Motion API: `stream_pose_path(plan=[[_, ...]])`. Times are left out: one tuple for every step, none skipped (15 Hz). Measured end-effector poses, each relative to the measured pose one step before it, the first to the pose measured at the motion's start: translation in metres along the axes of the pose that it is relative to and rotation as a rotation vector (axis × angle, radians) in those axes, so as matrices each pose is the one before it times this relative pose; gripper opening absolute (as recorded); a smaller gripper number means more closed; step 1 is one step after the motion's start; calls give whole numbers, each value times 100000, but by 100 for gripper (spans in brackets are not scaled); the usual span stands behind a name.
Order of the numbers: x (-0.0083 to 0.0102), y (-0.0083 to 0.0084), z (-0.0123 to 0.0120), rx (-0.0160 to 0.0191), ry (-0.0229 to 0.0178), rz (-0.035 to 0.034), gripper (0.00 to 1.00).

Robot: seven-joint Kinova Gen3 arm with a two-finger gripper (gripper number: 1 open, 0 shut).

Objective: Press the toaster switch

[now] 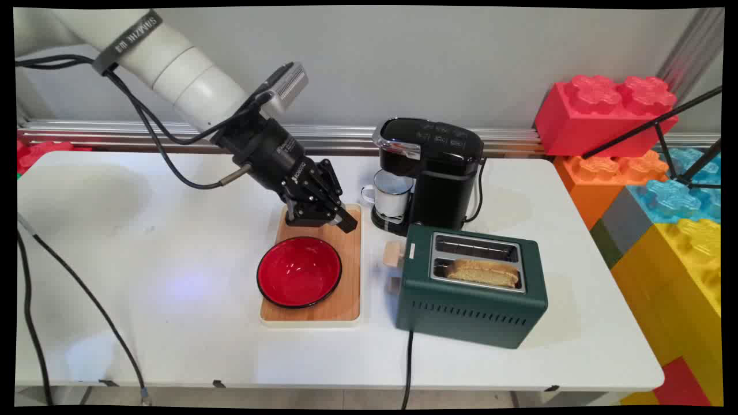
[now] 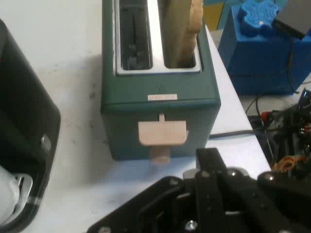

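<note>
My gripper (image 1: 347,223) hangs low over the far end of a wooden board (image 1: 347,288), tilted down toward the right, and looks shut with nothing in it. A red bowl (image 1: 298,271) sits on the board just in front of it. To its right stands a green toaster (image 1: 470,300) with a bread slice (image 1: 484,272) in the near slot and a beige lever (image 1: 394,253) on the end facing the gripper. In the hand view the gripper (image 2: 209,154) points at the toaster (image 2: 160,97), its lever (image 2: 162,133) straight ahead and the bread slice (image 2: 184,24) standing in the right slot.
A black coffee machine (image 1: 438,167) with a white mug (image 1: 392,193) under its spout stands behind the toaster. The toaster's cable (image 1: 408,357) runs off the front edge. Large toy bricks (image 1: 605,109) and a black tripod leg (image 1: 651,124) stand beyond the table's right edge.
</note>
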Motion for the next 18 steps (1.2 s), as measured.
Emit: stream_pose_path(plan=[[-62,-87,129,-115,673,-208,0],[-103,-121,169,-174,853,-387,0],[-163,-132,217,-323,1030,-641,0],[-135,-55,178,-429,835,-497,0],[-152,-52,208,-540,792,-507,0],[-215,-56,288,-654,975,-517,0],[-277,-55,388,-729,1003,-513,0],[-311,-77,446,-435,1015,-329,0],[-277,-95,432,-218,855,-257,0],[-329,-93,498,-155,955,-237,0],[-323,-103,497,-112,838,-179,0],[-271,-87,409,67,621,-14,0],[-292,-110,458,199,743,-76,0],[-260,-101,438,254,697,-109,0],[-238,-59,342,181,581,-222,0],[-234,-88,389,194,641,-258,0],[-237,-85,337,302,564,-278,0],[-175,-79,247,403,509,-238,0]])
